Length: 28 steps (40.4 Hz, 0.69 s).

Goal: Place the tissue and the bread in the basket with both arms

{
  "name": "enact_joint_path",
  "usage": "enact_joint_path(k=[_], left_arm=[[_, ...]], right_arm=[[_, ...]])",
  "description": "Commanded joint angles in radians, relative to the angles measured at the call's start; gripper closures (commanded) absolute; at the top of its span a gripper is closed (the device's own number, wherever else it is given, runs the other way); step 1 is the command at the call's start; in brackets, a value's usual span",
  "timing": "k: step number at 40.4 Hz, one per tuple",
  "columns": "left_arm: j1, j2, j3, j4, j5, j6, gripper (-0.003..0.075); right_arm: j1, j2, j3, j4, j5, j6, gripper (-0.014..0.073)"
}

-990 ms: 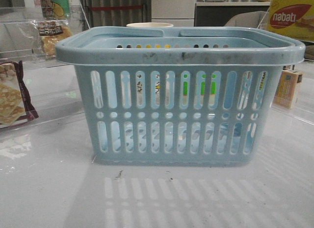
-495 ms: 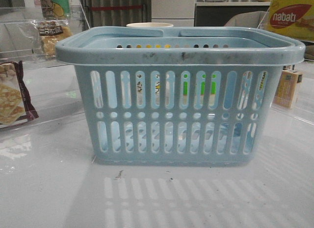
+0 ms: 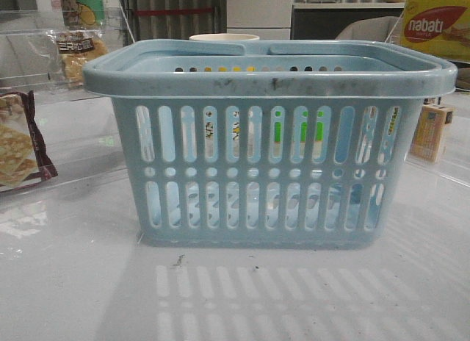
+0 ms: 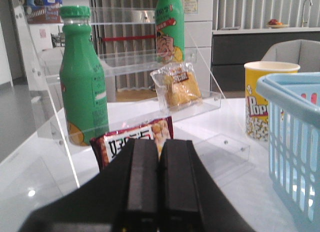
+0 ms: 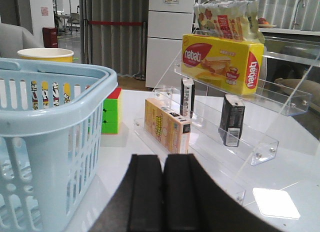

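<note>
On the middle of the table I see the basket (image 3: 268,142) standing upright. My left gripper (image 4: 160,179) is clenched with nothing between its fingers, and beyond it the bread (image 4: 181,86) leans on a clear shelf (image 4: 210,98), near a green bottle (image 4: 83,77). My right gripper (image 5: 162,192) is likewise pressed shut and empty; the tissue (image 5: 231,120) stands on a clear stepped rack (image 5: 265,142), beside an orange carton (image 5: 167,124).

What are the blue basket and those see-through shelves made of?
The basket looks like moulded plastic: matte, with a scuffed rim and evenly cut slots. The shelves seem to be clear acrylic, though possibly glass: glossy, transparent, with small fasteners at the joints.
</note>
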Motion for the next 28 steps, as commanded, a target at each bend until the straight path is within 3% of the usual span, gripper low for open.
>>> enact_joint_path(k=[1, 15, 28], left_arm=[[0.001, -0.016, -0.027, -0.001, -0.146, 0.000, 0.0630], [0.001, 0.061, -0.379, 0.001, -0.020, 0.000, 0.0630], [0.001, 0.311, -0.722, 0.001, 0.292, 0.000, 0.0630]], right_arm=[[0.000, -0.018, -0.018, -0.012, -0.089, -0.002, 0.0537], [0.001, 0.046, -0.376, -0.012, 0.123, -0.002, 0.0537], [0.001, 0.299, -0.690, -0.012, 0.449, -0.002, 0.0537]])
